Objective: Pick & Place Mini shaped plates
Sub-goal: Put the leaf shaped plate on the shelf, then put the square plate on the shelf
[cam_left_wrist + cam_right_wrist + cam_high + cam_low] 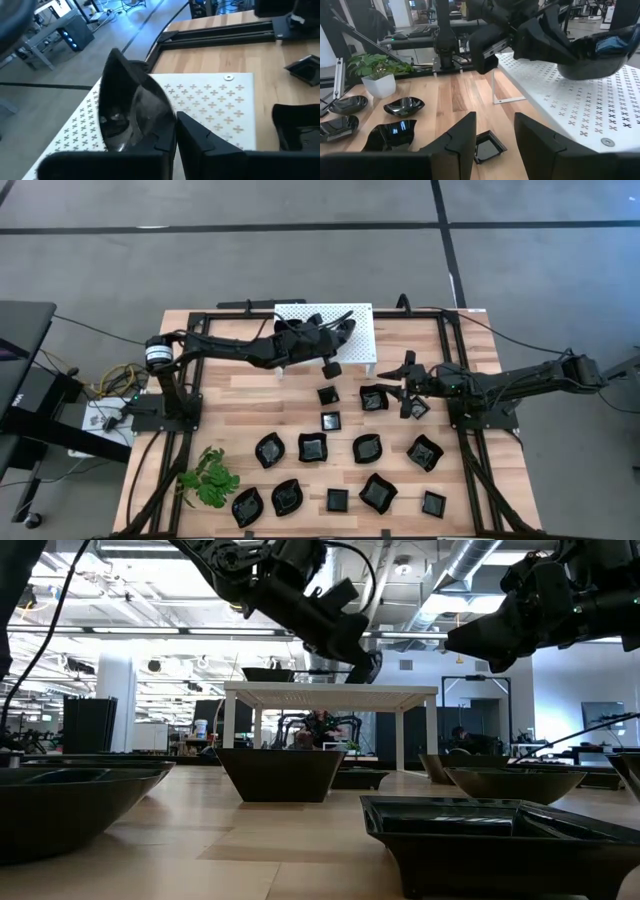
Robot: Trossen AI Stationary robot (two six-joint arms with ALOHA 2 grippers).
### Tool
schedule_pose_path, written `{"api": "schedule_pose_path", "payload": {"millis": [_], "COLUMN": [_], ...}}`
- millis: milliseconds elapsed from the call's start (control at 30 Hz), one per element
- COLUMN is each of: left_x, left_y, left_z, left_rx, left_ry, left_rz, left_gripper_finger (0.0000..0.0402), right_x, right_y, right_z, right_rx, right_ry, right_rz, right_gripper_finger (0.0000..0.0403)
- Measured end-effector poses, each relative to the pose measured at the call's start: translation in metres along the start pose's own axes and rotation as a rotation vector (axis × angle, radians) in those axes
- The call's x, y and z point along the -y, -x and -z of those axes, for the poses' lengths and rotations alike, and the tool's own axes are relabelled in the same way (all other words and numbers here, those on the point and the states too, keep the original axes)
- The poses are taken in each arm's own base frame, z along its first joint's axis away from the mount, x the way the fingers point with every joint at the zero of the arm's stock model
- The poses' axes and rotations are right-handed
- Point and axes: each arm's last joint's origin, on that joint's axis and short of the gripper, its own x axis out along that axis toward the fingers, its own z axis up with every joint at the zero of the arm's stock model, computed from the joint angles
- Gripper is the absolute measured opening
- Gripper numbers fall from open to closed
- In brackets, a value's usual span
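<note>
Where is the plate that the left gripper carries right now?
High view: the leaf-shaped plate sits in the left gripper over the white perforated platform at the table's far edge, near its right half.

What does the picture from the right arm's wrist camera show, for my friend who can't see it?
The left gripper holds a glossy black leaf-shaped plate just above the white perforated platform. The right gripper's own dark fingers stand open over the wooden table, above a small square black plate.

A robotics lab — exposed ceiling ducts (470, 570), other workstations behind.
</note>
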Motion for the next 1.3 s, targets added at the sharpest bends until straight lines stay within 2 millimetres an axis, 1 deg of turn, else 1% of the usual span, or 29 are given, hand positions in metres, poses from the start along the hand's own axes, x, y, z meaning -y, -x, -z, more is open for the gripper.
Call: {"api": "schedule_pose_path", "payload": {"millis": [167,367,500,633,800,900,967,1067,1200,1300], "left_x": [-0.001,0.0,0.005,0.021,0.055,0.073,0.082,0.092,0.097,0.097], "left_y": [0.0,0.001,0.002,0.007,0.018,0.029,0.041,0.062,0.094,0.112], "left_z": [0.0,-0.006,-0.011,-0.016,-0.02,-0.024,-0.026,-0.031,-0.042,-0.048], "left_rx": [0.005,0.058,0.092,0.11,0.098,0.076,0.035,-0.019,-0.051,-0.051], "left_ry": [0.012,0.024,0.028,0.019,-0.023,-0.05,-0.056,-0.049,-0.008,0.039], "left_rz": [-0.002,-0.011,-0.006,0.03,0.12,0.142,0.121,0.092,0.113,0.139], "left_gripper_finger": [0.0046,0.008,0.0099,0.0109,0.0107,0.0106,0.0106,0.0106,0.0106,0.0104], "right_x": [0.0,0.0,0.0,0.0,0.0,0.0,0.0,-0.002,-0.007,-0.014], "right_y": [0.0,0.0,0.0,0.0,0.0,0.0,-0.001,-0.007,-0.022,-0.037], "right_z": [0.0,0.0,-0.002,-0.003,-0.003,-0.003,-0.005,-0.014,-0.021,-0.016], "right_rx": [0.0,0.0,0.019,0.032,0.031,0.034,0.028,-0.001,-0.126,-0.26], "right_ry": [0.0,0.0,-0.002,0.016,0.118,0.149,0.154,0.156,0.145,0.169], "right_rz": [0.0,0.0,-0.001,-0.002,0.0,0.001,0.001,0.001,-0.01,-0.056], "right_gripper_finger": [0.0128,0.0128,0.0128,0.0128,0.0128,0.0128,0.0128,0.0128,0.0128,0.0128]}}
